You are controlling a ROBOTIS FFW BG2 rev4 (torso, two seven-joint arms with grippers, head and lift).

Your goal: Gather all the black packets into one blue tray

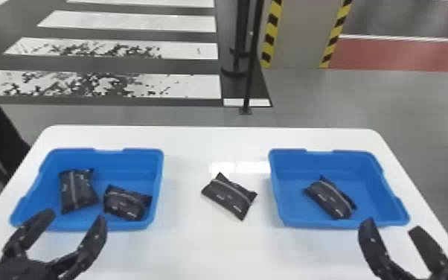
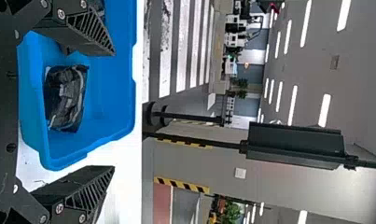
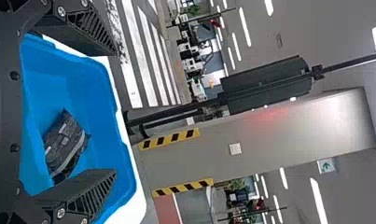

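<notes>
The left gripper [image 1: 75, 216] is held wide open at the near rim of the left blue tray [image 1: 159, 178], and nothing is gripped between its fingers. In the left wrist view a packet inside the blue tray is seen beyond the gap between the fingers. The right gripper [image 1: 392, 226] is likewise spread wide and empty, and is seen by the near right part of the right blue tray [image 1: 346, 158]. Whether either tray is touched by a fingertip cannot be told.

Two black packets are held in the left tray. One packet [image 1: 78, 190] is laid toward the tray's left side, and the other packet [image 1: 126, 204] is placed just beside it, near the right wall and the near rim. A single packet [image 1: 331, 199] is contained in the right tray, laid aslant near the middle of the near side. A fourth packet [image 1: 230, 195] is laid aslant on the white table [image 1: 212, 245], between the two trays and apart from both.

Beyond the table, a black pole [image 1: 251, 67] is stood on the grey floor [image 1: 364, 96]. Behind it, a pale column [image 1: 297, 33] is edged with yellow and black stripes. Broad white bands [image 1: 130, 20] are painted on the dark floor to the left, and a red strip [image 1: 402, 56] is laid to the right.
</notes>
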